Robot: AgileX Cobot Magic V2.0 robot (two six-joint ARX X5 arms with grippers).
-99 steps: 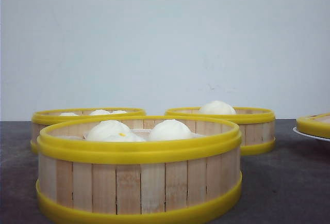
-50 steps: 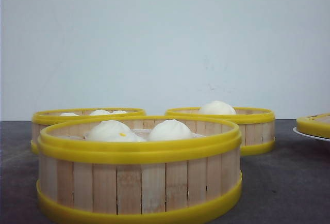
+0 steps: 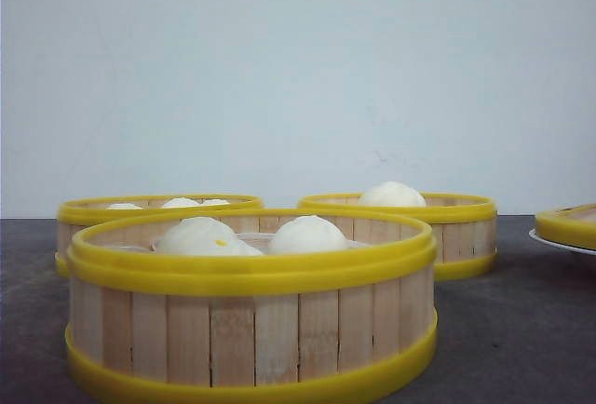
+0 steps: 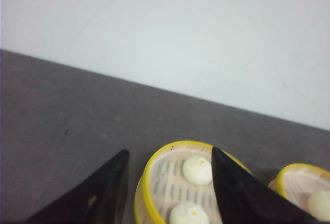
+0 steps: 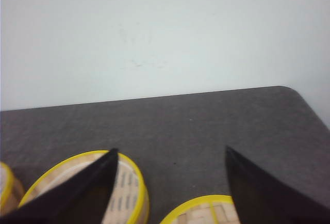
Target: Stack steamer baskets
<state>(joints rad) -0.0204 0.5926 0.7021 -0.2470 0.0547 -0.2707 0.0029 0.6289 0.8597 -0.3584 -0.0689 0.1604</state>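
Steamer baskets, three of them, sit apart on the dark grey counter (image 3: pixel 521 329), none stacked on another. The nearest basket (image 3: pixel 251 306) stands close to the counter's front edge, upright, its pale slats and thick yellow rims filling the lower part of the front view; white buns (image 3: pixel 305 235) lie inside it, one with a small orange dot. Behind it, toward the back edge by the pale wall (image 3: pixel 298 69), stand the other two: the back left basket (image 3: pixel 102 213) with several buns just showing over its rim, and the back right basket (image 3: pixel 461 227) with one rounded bun rising above its rim. At the counter's right edge a white plate (image 3: pixel 557 242) carries another yellow-rimmed piece, only partly in view.

The left pincer (image 4: pixel 167 157) hangs above the counter with its dark fingers (image 4: pixel 108 188) spread wide, a basket with buns showing in the gap between them and a second basket off to one side. The right pincer (image 5: pixel 170 154) is likewise spread wide and holds nothing; one of its fingers (image 5: pixel 258 188) overlaps a yellow rim, and bare counter shows between the two.
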